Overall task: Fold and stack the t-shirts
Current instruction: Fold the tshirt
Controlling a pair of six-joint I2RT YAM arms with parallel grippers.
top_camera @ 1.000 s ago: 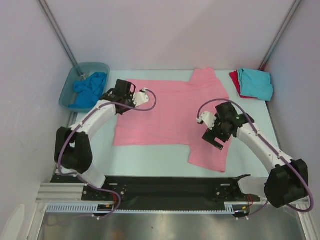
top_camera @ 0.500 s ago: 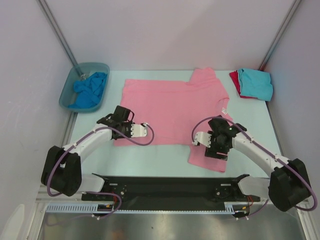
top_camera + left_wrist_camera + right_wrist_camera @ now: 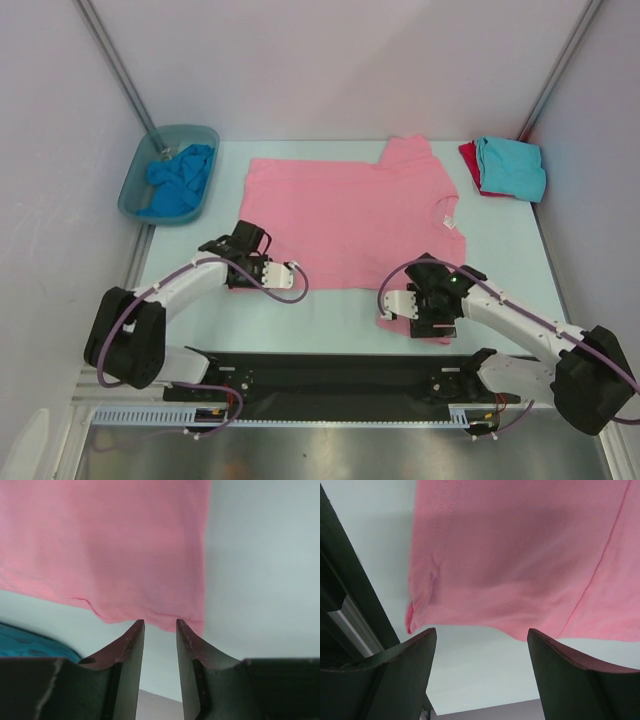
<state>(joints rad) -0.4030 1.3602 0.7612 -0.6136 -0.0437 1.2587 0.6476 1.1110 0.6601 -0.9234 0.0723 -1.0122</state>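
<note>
Table (image 3: 330, 305): pale top, with both arms bolted along its near edge.

Pink tee (image 3: 350, 215): the largest item. It lies spread flat across the middle of the table. One sleeve points to the far edge, the other to the near edge on the right. A small white label (image 3: 450, 222) shows on its right side. The cloth is smooth, with few creases.

Turquoise tee (image 3: 512, 167): folded, at the far right corner, on top of the red tee.

Red tee (image 3: 468, 160): under the turquoise one. Only its left margin shows.

Blue tee (image 3: 178, 180): crumpled, inside the tub.

Tub (image 3: 133, 185): translucent grey-blue plastic, at the far left corner, well apart from the pink tee.

Left gripper (image 3: 159, 624): low at the near left corner of the pink tee. The jaws stand a narrow gap apart, with bare table visible between them, and hold nothing. In the wrist view the hem corner lies just past the tips.

Right gripper (image 3: 480, 632): low by the near sleeve of the pink tee, close to the table's near edge. The jaws are spread wide with nothing between them. The sleeve hem lies just beyond the tips, and a dark rail (image 3: 350, 595) runs along the left of the wrist view.
</note>
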